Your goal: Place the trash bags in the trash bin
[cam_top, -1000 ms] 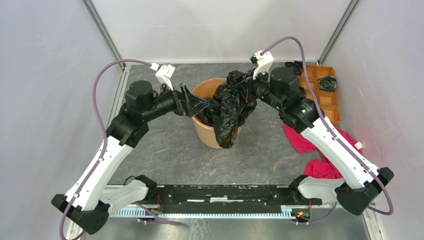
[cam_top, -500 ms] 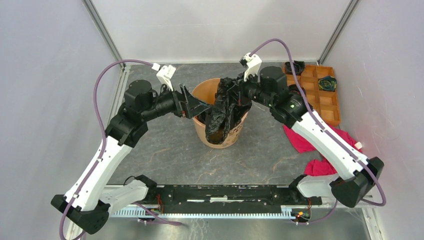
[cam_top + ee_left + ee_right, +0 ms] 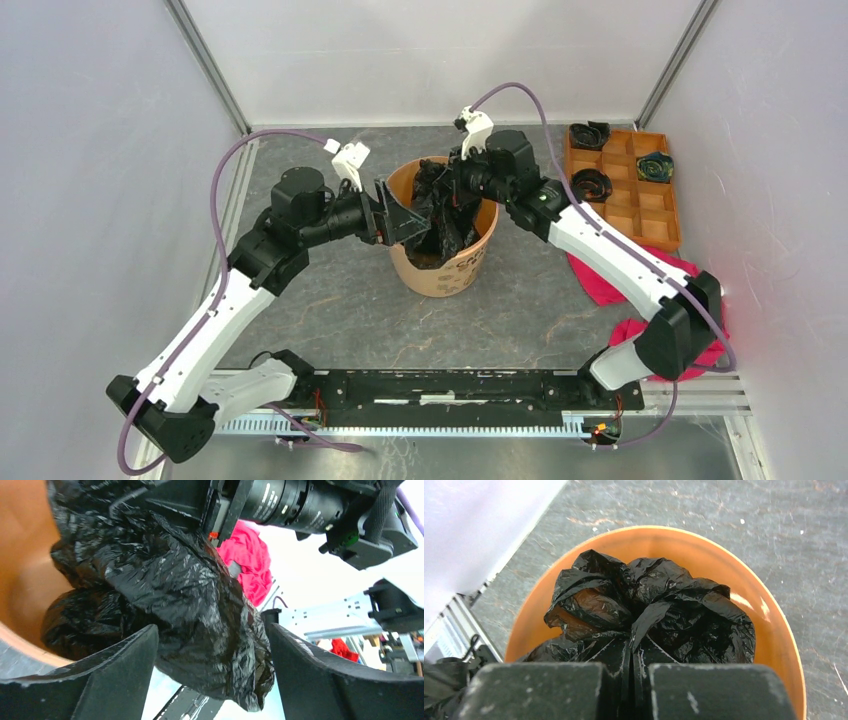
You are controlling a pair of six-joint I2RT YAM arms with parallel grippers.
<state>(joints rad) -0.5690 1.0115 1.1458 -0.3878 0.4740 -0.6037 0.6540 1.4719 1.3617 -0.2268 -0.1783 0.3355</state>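
Grey stone-look tabletop [image 3: 330,300] w/ orange bucket [image 3: 455,275]; black trash bag [image 3: 664,605] is bunched mostly inside, pinched at top by right gripper [image 3: 630,670]. Nothing is held by left gripper [image 3: 210,680], jaws spread. Film is judged light, soft, slippery; bunched folds are best pinched.

Partly readable lettering on the bucket.

The claw [image 3: 630,675] has its two dark fingers [image 3: 539,690] pressed together on a fold of the bag [image 3: 659,605]. The crinkled black bag is bunched inside the orange bin [image 3: 776,630], which stands on the grey surface [image 3: 734,510].
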